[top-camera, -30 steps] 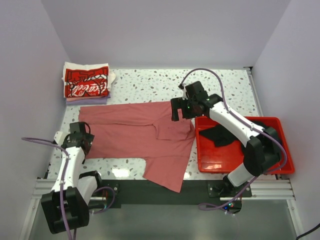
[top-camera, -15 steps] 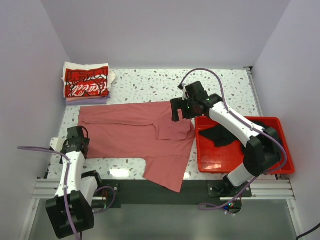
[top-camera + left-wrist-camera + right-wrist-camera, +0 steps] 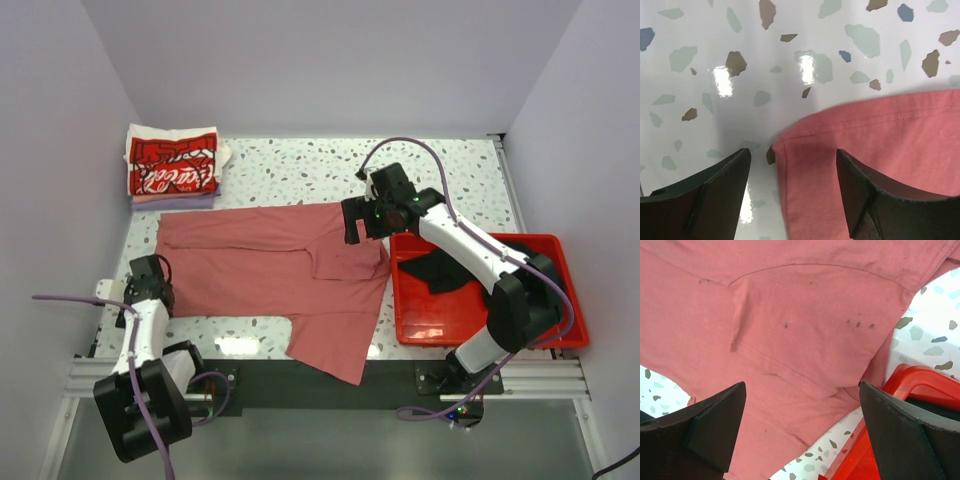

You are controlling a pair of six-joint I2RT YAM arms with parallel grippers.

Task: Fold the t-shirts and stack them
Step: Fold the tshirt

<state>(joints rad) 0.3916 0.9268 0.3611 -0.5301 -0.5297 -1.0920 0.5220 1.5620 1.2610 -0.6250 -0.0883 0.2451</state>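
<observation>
**Left pincer** (image 3: 792,155): closing, with its two dark, wedge-shaped fingers still partly spread. It sits at the lower left of the top view. In the left wrist view, the stitched hem corner of the dusty-red t-shirt (image 3: 260,265) lies below and between the fingers, ungripped.

**Worktop** (image 3: 300,160): glossy white surface with grey, brown and blue speckles.

**Dusty-red t-shirt:** matte knit cloth, spread mostly flat across the middle of the top view. One flap is doubled over at centre right. The lower part reaches over the dark strip at the bottom edge.

**Red bin** (image 3: 480,340): rectangular, shiny plastic, at the right of the frame and just beside the shirt's right edge. A crumpled black t-shirt (image 3: 440,270) lies inside.

**Right pincer** (image 3: 802,385): released, fingers set wide, holding nothing. It is above the doubled-over flap. The right wrist view shows a curved seam, a short crease and small dark specks on the cloth there.

**Folded stack** (image 3: 172,165): upper left of the frame, squared. A white shirt with red Coca-Cola print lies on top, with pale pink and lavender layers beneath. The stack is near the dusty-red t-shirt's upper-left corner.
</observation>
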